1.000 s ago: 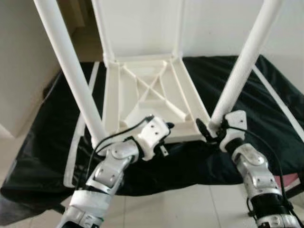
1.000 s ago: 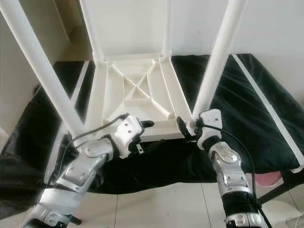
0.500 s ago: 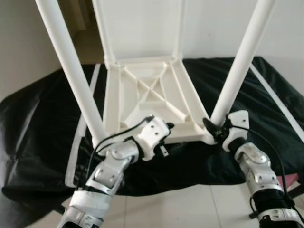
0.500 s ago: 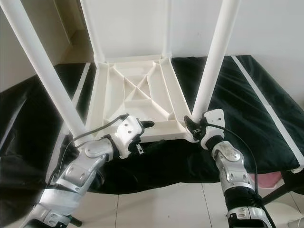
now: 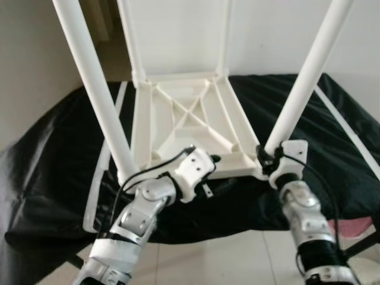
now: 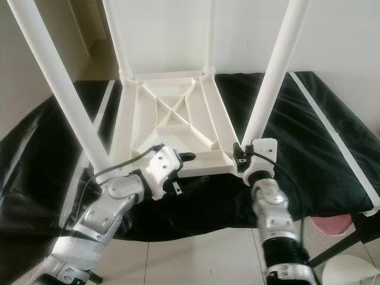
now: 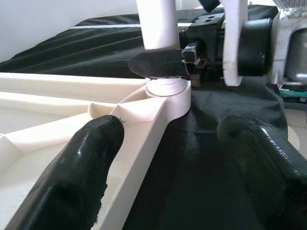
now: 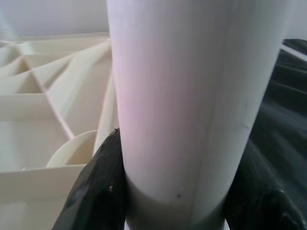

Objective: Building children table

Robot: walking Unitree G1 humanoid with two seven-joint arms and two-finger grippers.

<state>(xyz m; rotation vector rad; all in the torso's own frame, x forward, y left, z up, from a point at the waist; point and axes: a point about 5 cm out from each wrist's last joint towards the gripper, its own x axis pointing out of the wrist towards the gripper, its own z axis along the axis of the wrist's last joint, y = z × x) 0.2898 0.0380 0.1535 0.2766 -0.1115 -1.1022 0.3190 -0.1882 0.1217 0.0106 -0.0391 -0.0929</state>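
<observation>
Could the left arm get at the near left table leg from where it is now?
Probably yes. The left gripper sits open at the tabletop's near edge, and the near left leg stands just beside that arm with nothing between them. It would have to swing outward, though, since its jaws point toward the right gripper.

Two silver arms are seen, built of rounded, jointed metal segments with dark screw holes and black bands between the sections. A white housing with small dark holes caps each wrist. A black cable is looped from the left forearm over to the left gripper (image 5: 209,159), and another is run along the right forearm down from the right gripper (image 5: 265,164). The fingers (image 7: 72,175) are black, thick and round-tipped with a matte, faintly ribbed surface; a hex screw is set in the right gripper's black body
</observation>
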